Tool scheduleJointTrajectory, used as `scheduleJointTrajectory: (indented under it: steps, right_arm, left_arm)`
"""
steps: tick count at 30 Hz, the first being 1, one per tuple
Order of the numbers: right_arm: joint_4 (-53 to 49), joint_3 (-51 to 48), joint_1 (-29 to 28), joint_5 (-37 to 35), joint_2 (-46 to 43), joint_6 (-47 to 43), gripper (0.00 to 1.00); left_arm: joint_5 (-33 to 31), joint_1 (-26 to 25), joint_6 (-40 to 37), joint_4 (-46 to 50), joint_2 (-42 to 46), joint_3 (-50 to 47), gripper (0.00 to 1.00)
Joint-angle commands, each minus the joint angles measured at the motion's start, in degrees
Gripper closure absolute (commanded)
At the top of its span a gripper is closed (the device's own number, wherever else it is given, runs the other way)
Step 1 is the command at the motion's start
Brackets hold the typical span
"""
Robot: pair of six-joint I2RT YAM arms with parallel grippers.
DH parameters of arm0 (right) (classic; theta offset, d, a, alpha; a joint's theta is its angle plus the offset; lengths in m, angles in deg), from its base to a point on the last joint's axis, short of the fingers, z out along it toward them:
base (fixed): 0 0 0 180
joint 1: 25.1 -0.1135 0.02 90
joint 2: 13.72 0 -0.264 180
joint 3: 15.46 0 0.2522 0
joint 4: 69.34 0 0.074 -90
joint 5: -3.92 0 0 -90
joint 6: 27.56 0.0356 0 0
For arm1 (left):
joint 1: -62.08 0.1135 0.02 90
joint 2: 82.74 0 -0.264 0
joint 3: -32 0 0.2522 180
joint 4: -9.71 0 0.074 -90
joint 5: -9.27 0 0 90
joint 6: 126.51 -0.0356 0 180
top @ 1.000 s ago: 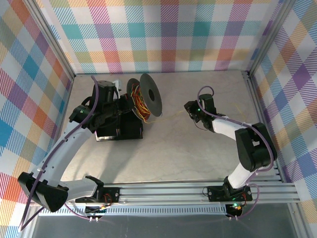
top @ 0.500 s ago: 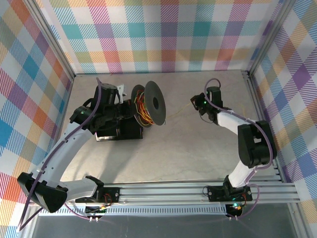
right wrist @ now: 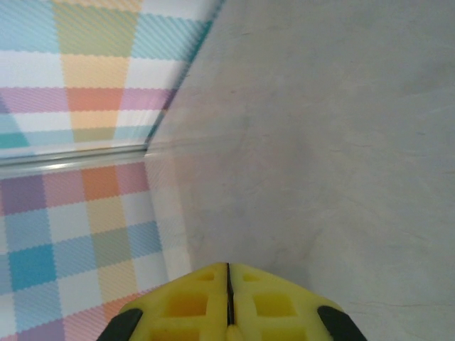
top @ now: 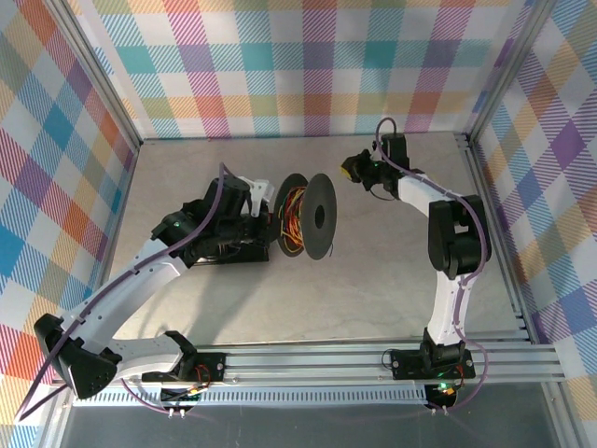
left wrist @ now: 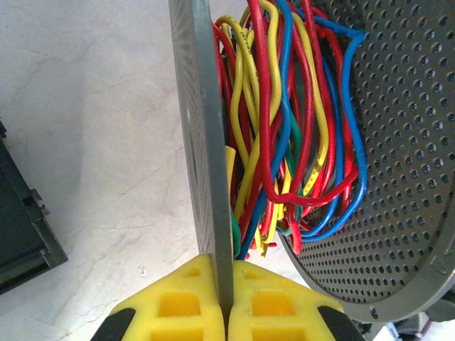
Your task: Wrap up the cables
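Left gripper [left wrist: 229, 312] clamps the spool flange [left wrist: 202, 142] — steadying it, we judge, for winding the cables [left wrist: 284, 128]; right gripper [right wrist: 227, 298] pinched together above the desk [right wrist: 341, 142], seemingly empty.

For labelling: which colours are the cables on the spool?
The cables: red, yellow, blue, green; left wrist view.

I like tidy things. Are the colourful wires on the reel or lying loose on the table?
On the reel: the cables hang in loose loops between its two grey discs.
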Motion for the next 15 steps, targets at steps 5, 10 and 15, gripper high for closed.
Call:
scheduleJointTrajectory:
  steps: [5, 10, 15]
  right_arm:
    - [4.59, 8.72, 0.22, 7.49, -3.84, -3.93, 1.0]
    - [-0.24, 10.58, -4.39, 7.99, -9.16, -10.37, 1.0]
    - [-4.8, 9.71, -9.41, 7.16, -14.5, -18.39, 1.0]
  left_arm:
    - [-5.69, -4.56, -2.33, 4.15, -6.21, 1.62, 1.0]
    - [-13.0, -4.63, -1.6, 4.45, -12.72, 4.83, 1.0]
    - [-18.03, -4.37, -0.77, 4.72, -18.91, 8.95, 1.0]
